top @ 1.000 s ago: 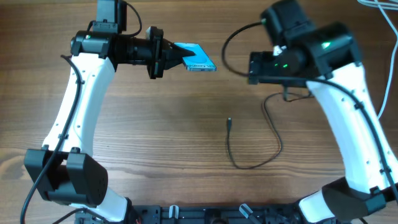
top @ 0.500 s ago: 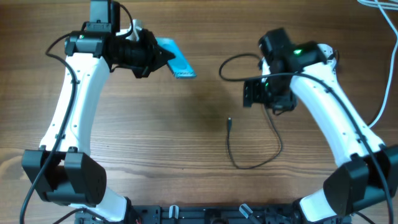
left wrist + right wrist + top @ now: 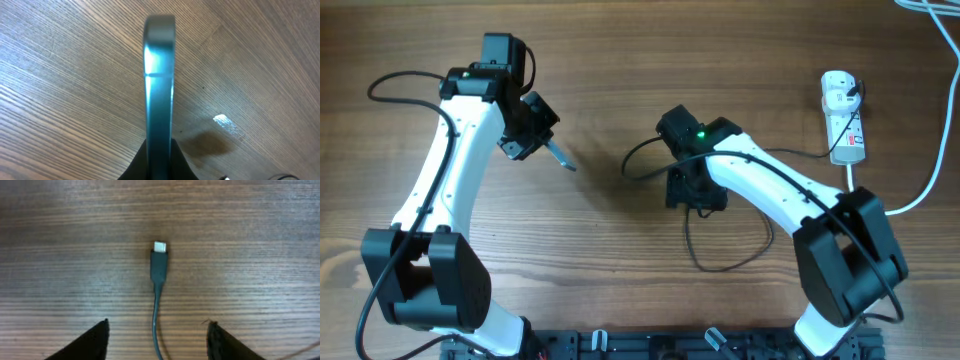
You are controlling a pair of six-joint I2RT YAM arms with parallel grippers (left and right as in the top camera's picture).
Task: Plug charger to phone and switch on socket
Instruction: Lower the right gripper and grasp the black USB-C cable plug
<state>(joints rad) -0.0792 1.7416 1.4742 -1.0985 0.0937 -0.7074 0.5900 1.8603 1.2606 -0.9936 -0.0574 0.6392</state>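
My left gripper [image 3: 546,146] is shut on the phone [image 3: 561,159], held on edge above the table left of centre, so only a thin sliver shows from overhead. In the left wrist view the phone's teal edge [image 3: 159,85] rises from between the fingers [image 3: 159,167]; its screen is not visible. My right gripper [image 3: 688,192] is open and hovers over the charger's tip. In the right wrist view the connector [image 3: 159,262] lies flat on the wood, its cable running down between the open jaws [image 3: 157,335]. The charger cable [image 3: 732,262] loops below. The socket [image 3: 843,118] lies at far right.
A thick white cord [image 3: 932,178] runs from the socket along the right edge. A white plug [image 3: 837,88] sits in the socket's upper end. The robots' black cables arc near both arms.
My left arm swung the phone down and left and turned it on edge. My right arm moved left and down over the charger tip, uncovering the socket.
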